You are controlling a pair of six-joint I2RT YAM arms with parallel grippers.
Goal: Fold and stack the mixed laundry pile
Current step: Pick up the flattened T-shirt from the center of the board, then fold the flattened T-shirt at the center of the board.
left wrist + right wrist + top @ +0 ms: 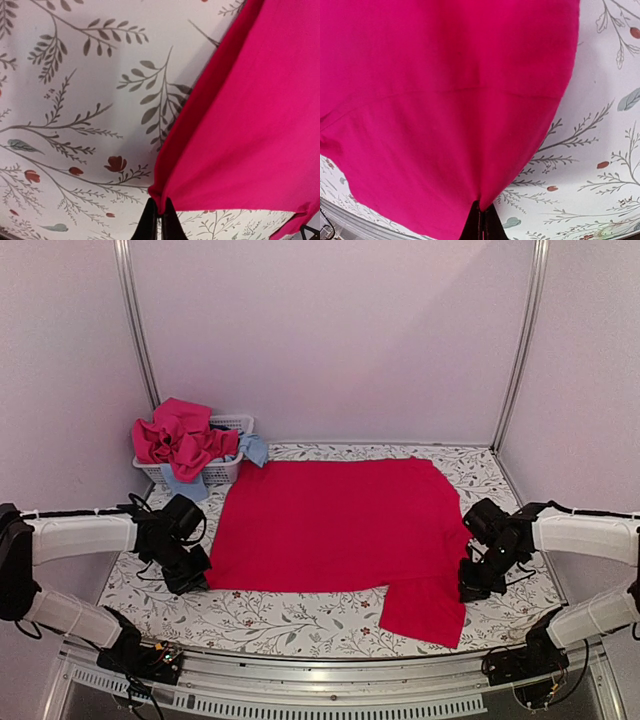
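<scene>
Left gripper, seen from above, sits at the near-left corner of the red cloth. The right gripper sits at the cloth's right edge, just above a flap that juts toward the bases. The cloth lies flat on the table with its long axis running left to right. It spans the whole gap between the two grippers, so it lies inward from each one and neither arm is nearer. The rest of the pile is heaped in the basket at the far left, just beyond the left arm.

At the left wrist, the left gripper has its fingers pressed together on the cloth's corner. The red cloth fans up and to the right from the pinch, and bare table shows on the left.

At the right wrist, the right gripper is likewise clamped, on the cloth's edge. The red cloth spreads up and to the left, with table on the right.

With both near ends pinched, a fold would probably carry this edge away from the bases toward the far edge. The crease would then run along the long axis. The two arms would need to rise and travel together, or the cloth will skew.
</scene>
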